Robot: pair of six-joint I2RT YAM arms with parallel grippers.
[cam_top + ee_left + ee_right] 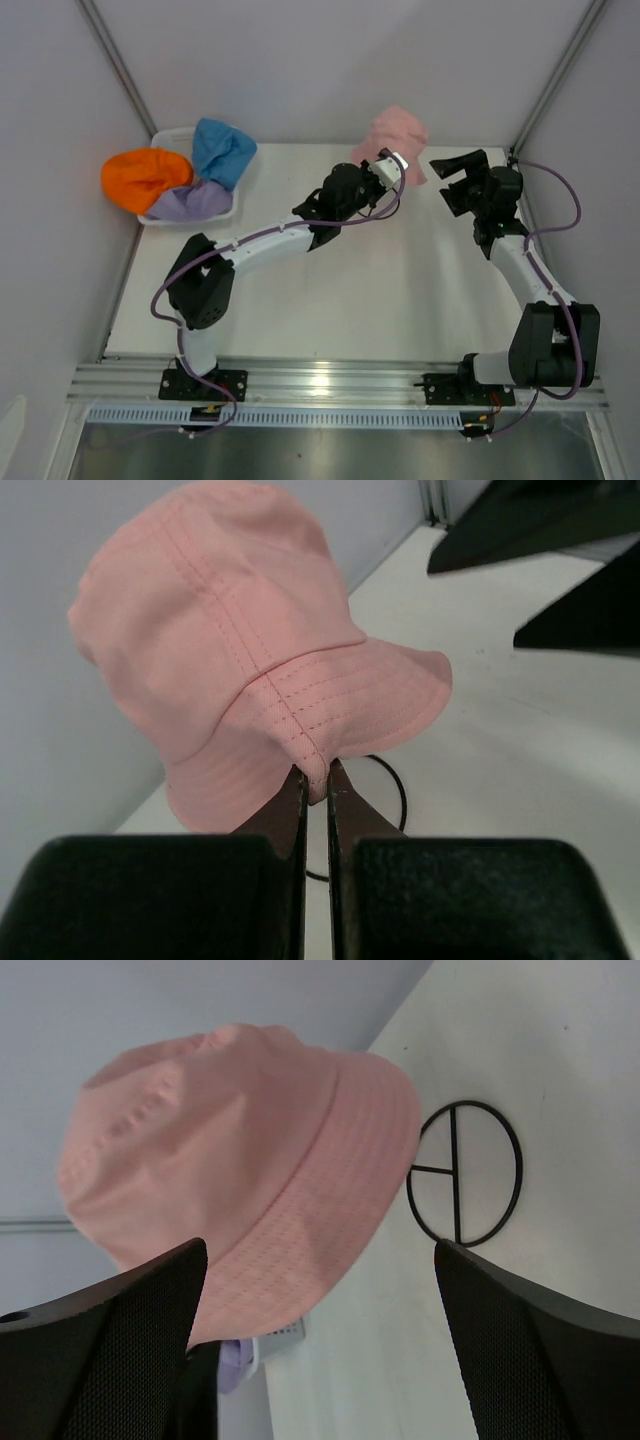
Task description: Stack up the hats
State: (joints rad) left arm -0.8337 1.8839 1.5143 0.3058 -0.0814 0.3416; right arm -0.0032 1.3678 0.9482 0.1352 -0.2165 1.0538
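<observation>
The pink hat [395, 140] sits high on the black wire stand at the back middle; it also shows in the left wrist view [240, 650] and the right wrist view [240, 1160]. My left gripper [317, 780] is shut on the pink hat's brim edge; in the top view it [392, 168] is at the hat's near side. My right gripper [452, 178] is open and empty, just right of the pink hat. The orange hat [143, 177], blue hat [221, 150] and lavender hat [190, 203] lie in the white basket at the back left.
The white mesh basket [172, 134] stands at the back left corner. The stand's round wire base [465, 1173] rests on the table under the pink hat; it also shows in the left wrist view [397, 790]. Grey walls close in the back and both sides.
</observation>
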